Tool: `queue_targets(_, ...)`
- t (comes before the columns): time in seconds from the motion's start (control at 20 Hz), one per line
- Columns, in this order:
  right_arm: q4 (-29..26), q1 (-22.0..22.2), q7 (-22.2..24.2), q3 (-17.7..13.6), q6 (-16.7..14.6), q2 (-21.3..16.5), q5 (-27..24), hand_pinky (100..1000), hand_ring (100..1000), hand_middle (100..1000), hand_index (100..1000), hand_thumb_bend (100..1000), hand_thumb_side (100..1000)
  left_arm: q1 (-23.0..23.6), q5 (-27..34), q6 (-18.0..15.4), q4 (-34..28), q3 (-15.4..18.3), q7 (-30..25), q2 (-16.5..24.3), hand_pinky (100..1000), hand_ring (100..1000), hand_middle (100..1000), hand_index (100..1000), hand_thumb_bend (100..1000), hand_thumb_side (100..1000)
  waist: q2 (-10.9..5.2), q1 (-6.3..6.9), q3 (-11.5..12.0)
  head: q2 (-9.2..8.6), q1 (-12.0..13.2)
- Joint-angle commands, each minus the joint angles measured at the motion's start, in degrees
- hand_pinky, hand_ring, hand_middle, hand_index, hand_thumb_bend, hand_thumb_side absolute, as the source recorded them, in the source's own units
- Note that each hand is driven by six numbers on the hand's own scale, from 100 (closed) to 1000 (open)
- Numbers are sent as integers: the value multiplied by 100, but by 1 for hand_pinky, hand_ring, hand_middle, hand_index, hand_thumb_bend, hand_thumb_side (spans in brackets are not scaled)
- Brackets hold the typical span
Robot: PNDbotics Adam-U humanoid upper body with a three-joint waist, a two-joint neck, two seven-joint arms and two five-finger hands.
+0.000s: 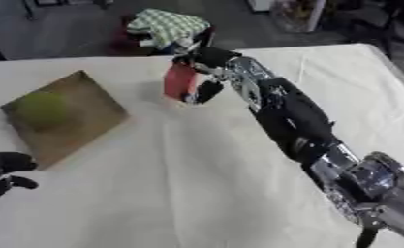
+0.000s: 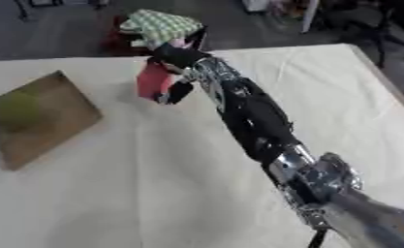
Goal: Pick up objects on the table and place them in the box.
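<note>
A red block-shaped object [image 1: 178, 81] is held above the white table near its far middle, with my right hand [image 1: 204, 72] curled round it, thumb below and fingers above. The right arm stretches in from the lower right. A flat brown box [image 1: 78, 121] lies on the left of the table, and a green round object [image 1: 41, 108] sits in it. My left hand [image 1: 5, 167] hovers at the lower left edge, its fingers curled and holding nothing.
The white cloth-covered table [image 1: 196, 184] spreads across the view. Beyond its far edge sits a green and white checked cloth [image 1: 167, 24] with dark things on the floor behind it.
</note>
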Motion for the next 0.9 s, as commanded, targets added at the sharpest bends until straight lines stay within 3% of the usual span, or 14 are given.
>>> queue_targets(0.05, -124, -269, 117, 20, 21, 91, -237, 722, 686, 621, 888, 183, 452, -93, 2, -7, -77, -35, -37, 49, 539, 666, 604, 627, 100, 763, -93, 11, 94, -56, -83)
queue_targets(0.3, 101, -412, 197, 34, 8, 382, -116, 729, 695, 640, 894, 169, 459, -147, 28, 1, -84, -101, -103, 4, 538, 666, 604, 627, 100, 761, -93, 14, 421, -76, -246)
queue_targets(0.55, 251, -409, 112, 67, -58, 682, 275, 744, 728, 717, 923, 189, 483, -182, 49, 9, -95, -139, -143, -10, 538, 663, 604, 627, 100, 761, -72, 17, 650, -84, -367)
queue_targets(0.9, 107, -339, -492, -140, 280, 911, 928, 781, 826, 943, 988, 336, 539, -200, 63, 19, -106, -154, -172, -31, 539, 659, 601, 627, 100, 761, -45, 40, 757, -104, -451)
